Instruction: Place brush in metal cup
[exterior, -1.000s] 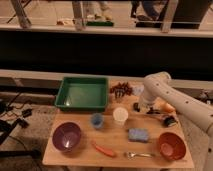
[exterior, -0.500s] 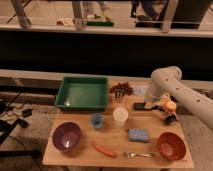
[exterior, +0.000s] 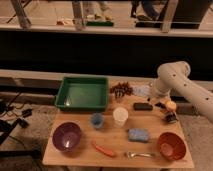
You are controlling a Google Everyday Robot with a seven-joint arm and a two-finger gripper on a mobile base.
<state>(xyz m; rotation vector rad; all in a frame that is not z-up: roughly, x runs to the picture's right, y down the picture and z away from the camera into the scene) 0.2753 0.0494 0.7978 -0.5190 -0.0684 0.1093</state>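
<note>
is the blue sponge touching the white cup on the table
Apart. The camera view shows a strip of bare wood between the blue sponge and the white cup. The hand is up at the table's far right, away from both.

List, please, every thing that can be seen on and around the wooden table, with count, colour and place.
green rectangular plastic bin: one, green, back left of table.
purple round bowl: one, purple, front left.
small blue cup: one, blue, centre.
white round cup: one, white, centre, right of small blue cup.
blue rectangular sponge: one, blue, front centre-right.
orange round bowl: one, orange-brown, front right.
orange carrot-shaped item: one, orange, front centre.
silver fork: one, silver, front edge.
black rectangular block: one, black, back right.
reddish-brown cluster: one, back centre; kind unclear.
wooden table: one, light brown.
white robot arm: one, right side.
gripper: one, dark, raised over table's right edge.
</note>
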